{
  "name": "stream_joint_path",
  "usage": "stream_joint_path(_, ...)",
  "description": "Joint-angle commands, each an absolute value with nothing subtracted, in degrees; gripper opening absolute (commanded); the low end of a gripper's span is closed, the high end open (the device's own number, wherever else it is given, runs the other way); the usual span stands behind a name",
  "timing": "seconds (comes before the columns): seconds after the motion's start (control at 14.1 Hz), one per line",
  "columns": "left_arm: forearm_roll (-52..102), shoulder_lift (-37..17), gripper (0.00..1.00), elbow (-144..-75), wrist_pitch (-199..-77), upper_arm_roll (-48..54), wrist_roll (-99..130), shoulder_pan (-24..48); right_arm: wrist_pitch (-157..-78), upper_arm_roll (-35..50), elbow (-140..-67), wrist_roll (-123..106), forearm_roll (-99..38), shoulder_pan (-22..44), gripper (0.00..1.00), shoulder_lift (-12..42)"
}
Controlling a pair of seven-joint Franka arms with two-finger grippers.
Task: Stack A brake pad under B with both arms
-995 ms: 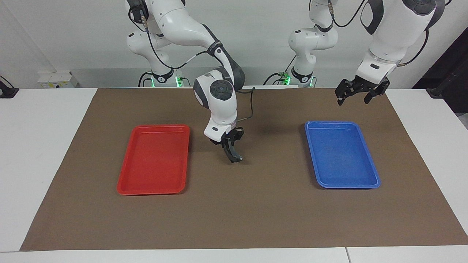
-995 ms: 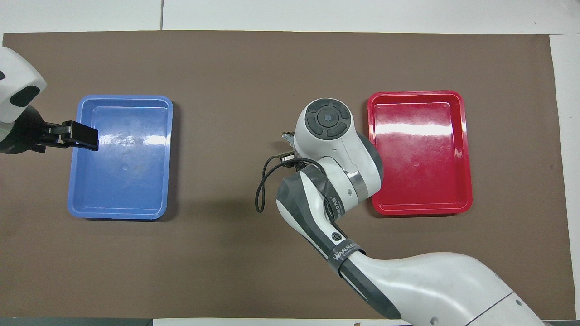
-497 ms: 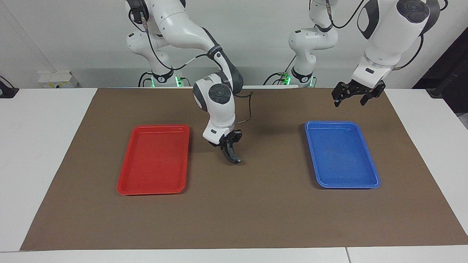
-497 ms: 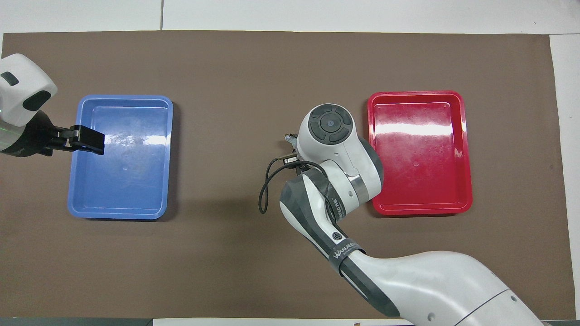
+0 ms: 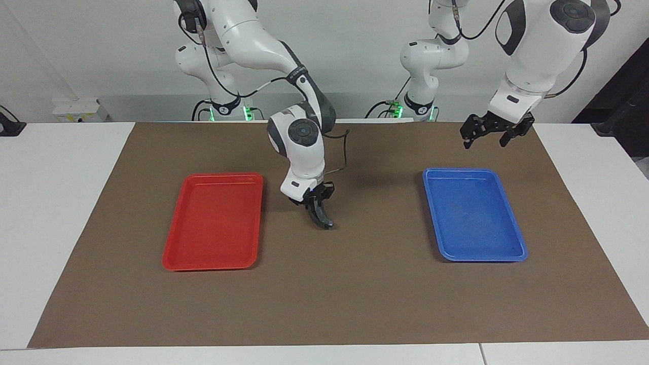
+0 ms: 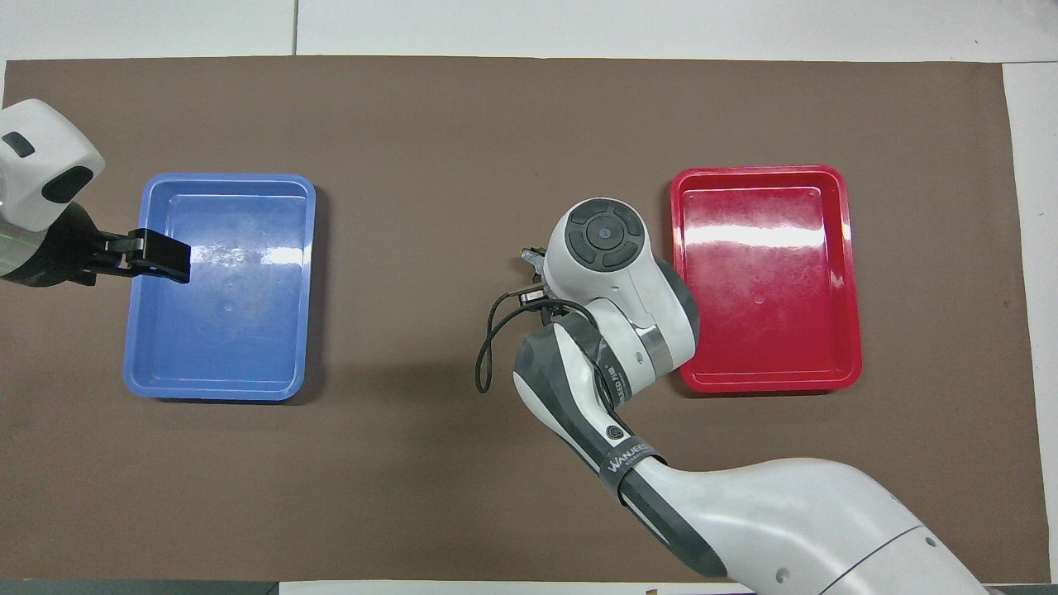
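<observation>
My right gripper is shut on B, the curved black brake piece. B hangs tilted, with its lower grey end at or just above the brown mat, between the red tray and the blue tray. In the overhead view the right arm's wrist covers the gripper and B. The A brake pad shows in neither view. My left gripper is open and empty, up in the air over the mat beside the blue tray's edge at the left arm's end; it also shows in the overhead view.
Both trays hold nothing. The red tray lies beside the right arm's wrist. A black cable loops off the right wrist over the mat.
My right gripper has lowered B a little toward the mat. My left gripper has shifted slightly toward the blue tray, then held still.
</observation>
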State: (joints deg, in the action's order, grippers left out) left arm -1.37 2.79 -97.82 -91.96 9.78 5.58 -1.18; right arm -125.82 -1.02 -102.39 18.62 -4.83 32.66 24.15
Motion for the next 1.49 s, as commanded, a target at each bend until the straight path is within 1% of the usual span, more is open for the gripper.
stream_joint_path(0.0,-0.4,4.4,0.99,-99.9,-92.9,9.2,5.1,-1.4,-126.3,-1.0,-103.8,19.2,-5.0,32.8,0.00,22.8)
stream_joint_path(0.71,-0.4,4.2,0.99,-100.4,-93.3,9.1,5.0,-1.4,-127.0,-1.0,-105.3,19.9,-5.0,33.8,0.01,22.3)
stream_joint_path(0.78,-0.4,4.2,0.99,-100.4,-93.3,9.1,5.0,-1.4,-126.9,-1.0,-105.3,19.9,-5.0,33.7,0.01,22.3)
stream_joint_path(0.85,-0.4,4.2,0.99,-100.5,-93.3,9.1,5.0,-1.4,-127.0,-1.0,-105.4,19.9,-5.0,33.7,0.05,22.3)
stream_joint_path(0.92,-0.4,4.2,0.99,-100.5,-93.3,9.1,5.0,-1.4,-127.0,-1.0,-105.6,19.9,-5.0,33.7,0.17,22.3)
stream_joint_path(0.99,-0.4,4.2,0.99,-100.5,-93.3,9.1,5.0,-1.4,-127.0,-1.0,-105.6,20.0,-5.0,33.7,0.41,22.3)
stream_joint_path(1.07,-0.4,4.1,0.99,-100.5,-93.3,9.1,5.2,-1.4,-126.9,-1.0,-105.6,20.0,-5.1,33.7,0.82,22.3)
stream_joint_path(1.14,-0.1,4.0,0.99,-100.4,-93.3,9.2,5.4,-1.4,-126.9,-1.0,-105.4,20.0,-5.1,33.7,1.00,22.2)
stream_joint_path(1.28,0.4,4.0,0.99,-100.4,-93.2,9.2,5.4,-1.4,-126.1,-1.0,-104.5,19.9,-5.1,33.0,1.00,21.6)
stream_joint_path(1.42,0.4,4.0,0.99,-100.5,-93.3,9.2,5.4,-1.2,-125.2,-1.5,-103.9,19.9,-5.0,32.3,1.00,19.5)
